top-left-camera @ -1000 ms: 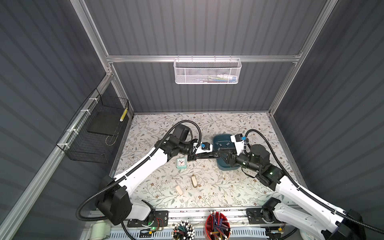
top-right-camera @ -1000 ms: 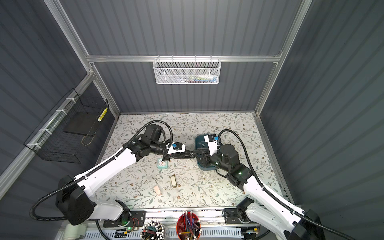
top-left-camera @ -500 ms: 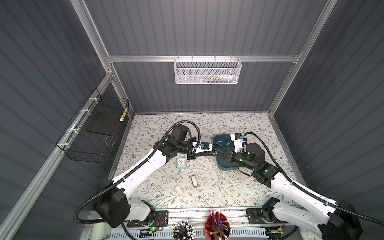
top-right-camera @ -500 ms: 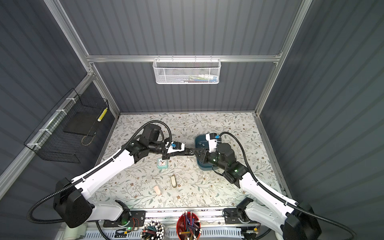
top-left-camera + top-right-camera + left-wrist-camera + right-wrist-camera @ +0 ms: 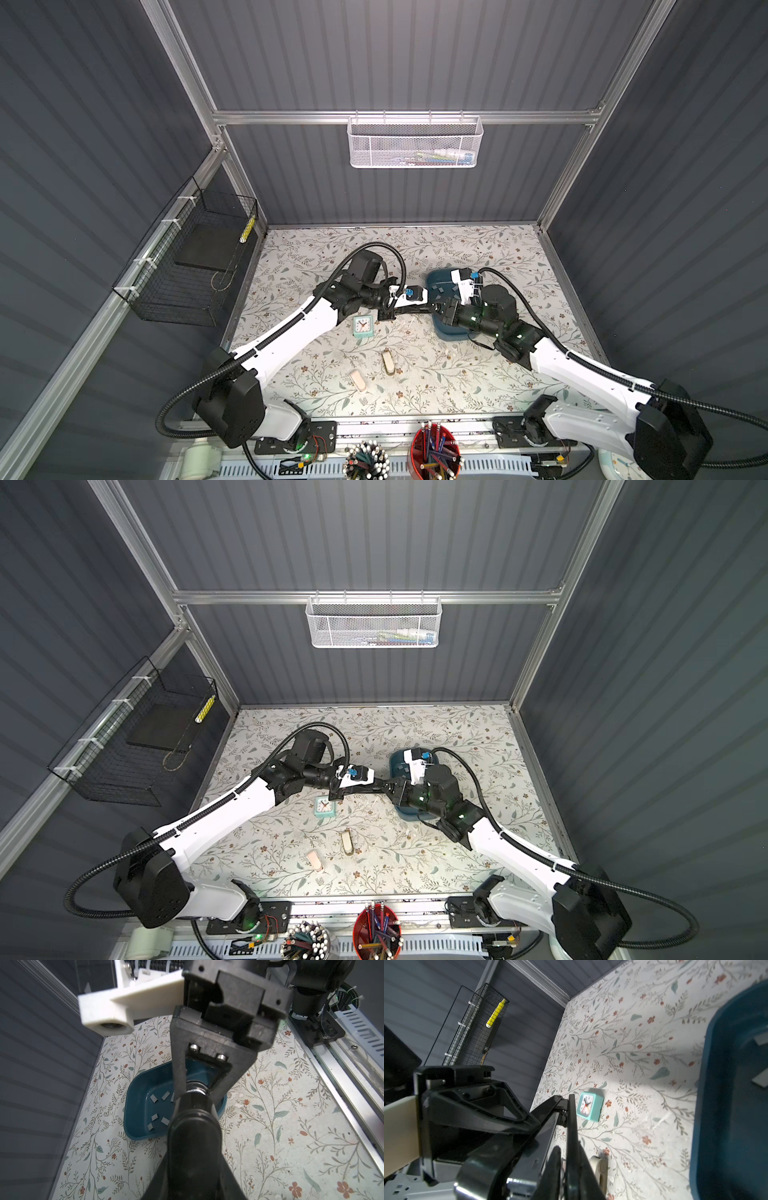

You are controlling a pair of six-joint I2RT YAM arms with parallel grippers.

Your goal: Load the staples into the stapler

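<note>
A black stapler [image 5: 411, 309] [image 5: 366, 789] hangs above the table's middle, held from both ends. My left gripper [image 5: 399, 311] [image 5: 193, 1167] is shut on its body. My right gripper [image 5: 432, 309] [image 5: 566, 1167] is shut on a thin black arm of the stapler [image 5: 572, 1136] that stands apart from the body. Seen from the left wrist, the right gripper [image 5: 197, 1088] pinches the stapler's far end. The staples [image 5: 153, 1098], several small grey strips, lie loose in a teal tray [image 5: 434, 276] [image 5: 397, 758] [image 5: 133, 1109] under the right arm.
A small teal clock [image 5: 363, 325] [image 5: 324, 806] [image 5: 589, 1106] stands below the grippers. Two small staplers, one beige [image 5: 388, 360] and one pink [image 5: 358, 380], lie nearer the front. A black wire basket [image 5: 195, 257] hangs on the left wall, and pencil cups [image 5: 436, 455] stand at the front edge.
My right gripper has closed from partly open onto the stapler's end. The left gripper has kept its hold and both arms have shifted slightly.
</note>
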